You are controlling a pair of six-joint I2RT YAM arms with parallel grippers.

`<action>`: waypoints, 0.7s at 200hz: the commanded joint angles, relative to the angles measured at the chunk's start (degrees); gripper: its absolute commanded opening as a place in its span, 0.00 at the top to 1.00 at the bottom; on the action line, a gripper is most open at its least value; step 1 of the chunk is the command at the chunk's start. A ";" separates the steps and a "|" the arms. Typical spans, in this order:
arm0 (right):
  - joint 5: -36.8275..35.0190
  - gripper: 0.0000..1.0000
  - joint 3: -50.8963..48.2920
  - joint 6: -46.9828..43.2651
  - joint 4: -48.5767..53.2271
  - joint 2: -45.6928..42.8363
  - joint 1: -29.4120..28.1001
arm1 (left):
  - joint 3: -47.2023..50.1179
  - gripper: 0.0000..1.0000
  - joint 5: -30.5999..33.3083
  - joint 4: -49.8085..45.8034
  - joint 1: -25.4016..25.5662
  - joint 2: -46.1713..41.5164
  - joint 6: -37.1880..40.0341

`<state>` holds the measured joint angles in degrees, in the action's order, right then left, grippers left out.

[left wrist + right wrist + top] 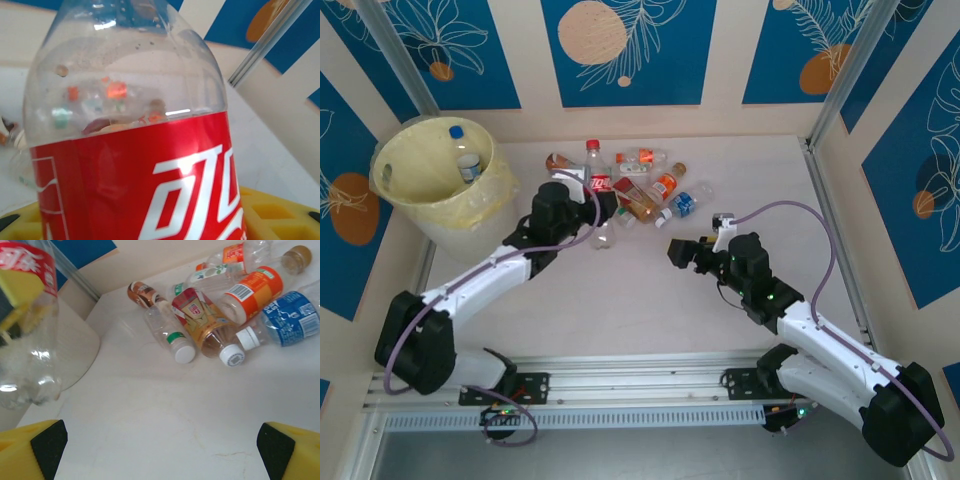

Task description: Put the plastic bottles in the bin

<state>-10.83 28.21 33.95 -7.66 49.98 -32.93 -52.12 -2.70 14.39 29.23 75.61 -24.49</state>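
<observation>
Top external view first, says Ana. What is the left hand point(592, 208) doing?

It is closed around a bottle with a red label point(599, 184), says Ben. The bottle stands up straight with its cap on top. It is just to the right of the bin point(430, 208) and does not touch it.

Is it up in the air? asks Ana.

Yes, its bottom is off the surface point(650, 310), says Ben. In the left wrist view the red label sits right between the hand's yellow pads point(272, 212).

And the right hand point(682, 250)? asks Ana.

Its fingers are spread wide and it holds nothing, says Ben. It is much farther from the bin than the left hand is.

Where are the other bottles? asks Ana.

One bottle with a blue cap point(467, 160) lies inside the bin, says Ben. The pile of bottles point(655, 188) lies on the surface to the right of the bin, past the red one.

What could go wrong? asks Ana.

I think the red bottle could slip, says Ben. It is round and smooth, and the hand only pinches its middle. If the hand swings fast toward the bin, the bottle may tip or slide out.

Anything else? asks Ana.

The bottle is tall, says Ben. If it is carried too low, its bottom could bump the side of the bin and push the bin away. If the hand lets go too soon, the bottle lands next to the bin and not in it.
</observation>
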 commanded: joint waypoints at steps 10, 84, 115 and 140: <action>1.71 0.00 1.41 -0.90 -2.03 -1.02 -0.17 | -1.42 0.64 -5.49 4.50 -4.28 -5.72 -0.40; 7.40 0.00 1.71 -1.99 -4.10 -1.75 -0.55 | -7.97 0.64 -8.87 0.63 -9.69 -9.30 5.12; 9.17 0.00 2.62 -3.08 -4.71 -1.25 -1.21 | -10.99 0.65 -9.94 -0.57 -13.10 -9.52 7.11; 9.67 0.01 2.99 -3.93 -6.00 -0.68 -1.84 | -12.61 0.65 -10.72 -1.25 -15.30 -9.36 7.95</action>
<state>-3.22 29.12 32.14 -10.44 49.19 -34.09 -61.80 -11.27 13.91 15.97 67.55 -19.03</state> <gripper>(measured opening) 0.995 0.556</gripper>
